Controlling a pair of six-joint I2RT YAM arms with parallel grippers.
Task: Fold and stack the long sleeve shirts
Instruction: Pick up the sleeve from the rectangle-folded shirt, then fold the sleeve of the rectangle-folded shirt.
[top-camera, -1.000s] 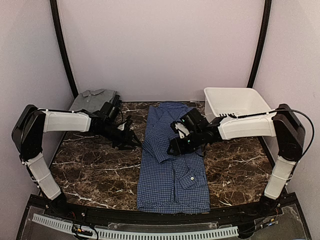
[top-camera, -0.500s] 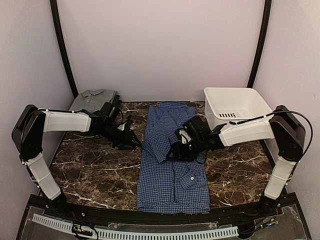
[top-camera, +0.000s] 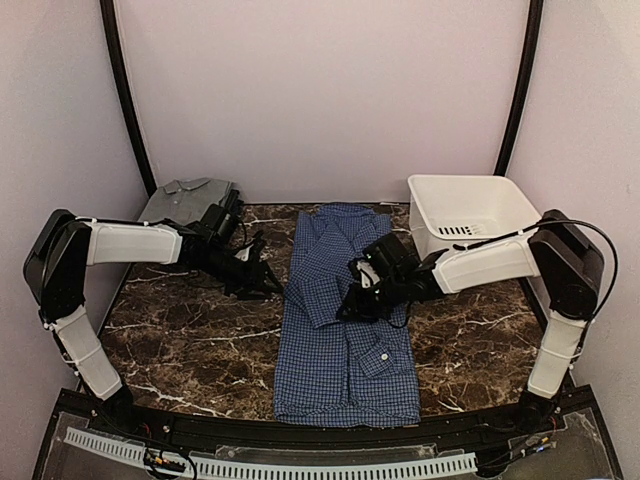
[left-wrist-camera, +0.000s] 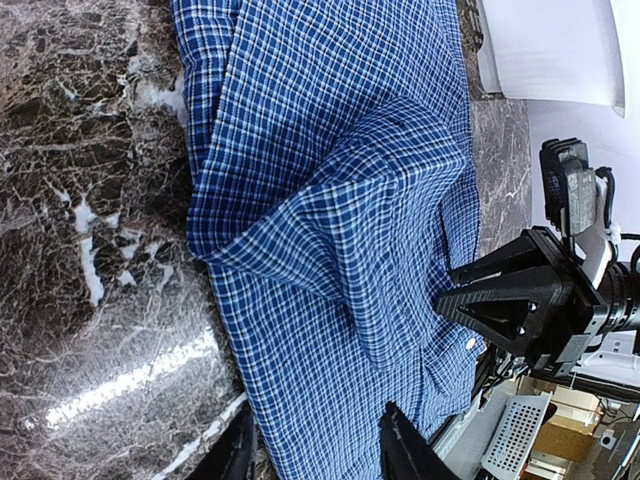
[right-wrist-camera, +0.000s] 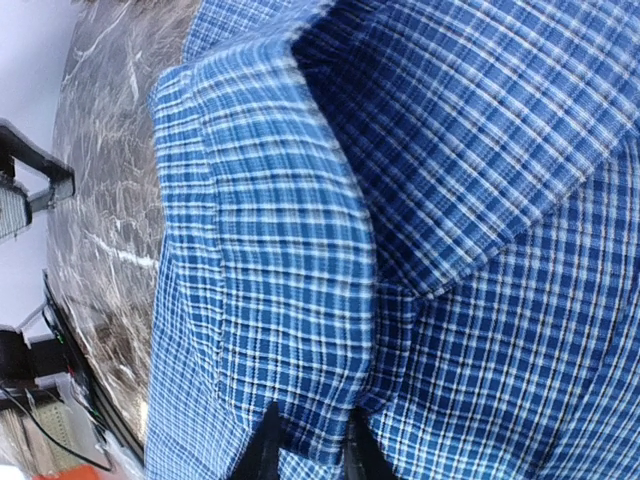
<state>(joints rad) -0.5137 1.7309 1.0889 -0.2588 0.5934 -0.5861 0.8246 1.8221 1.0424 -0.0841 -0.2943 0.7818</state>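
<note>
From the overhead camera, the grey shirt (top-camera: 188, 193) lies folded in the upper left, off the far left corner of the marble table (top-camera: 180, 340). Just right of it the left gripper (top-camera: 270, 288) sits low over the stone, right beside the left edge of the blue shirt (top-camera: 345, 350), which stretches down the middle of the frame with its collar at the top.

The left wrist camera shows me that claw's state. Its two fingers (left-wrist-camera: 235, 460) stand spread at the bottom edge, with checked cloth showing in the gap. I can't tell whether they touch it.

At centre right the right gripper (top-camera: 348, 306) is down on the shirt where a sleeve is folded across. The overhead view hides its tips. The right wrist camera fills with blue check, and there the fingers (right-wrist-camera: 262, 450) sit close together at the bottom with a raised fold of the shirt running down between them, so I read it as pinching that fold.

The white tub (top-camera: 500, 200) stands at the upper right, apart from the shirt.
</note>
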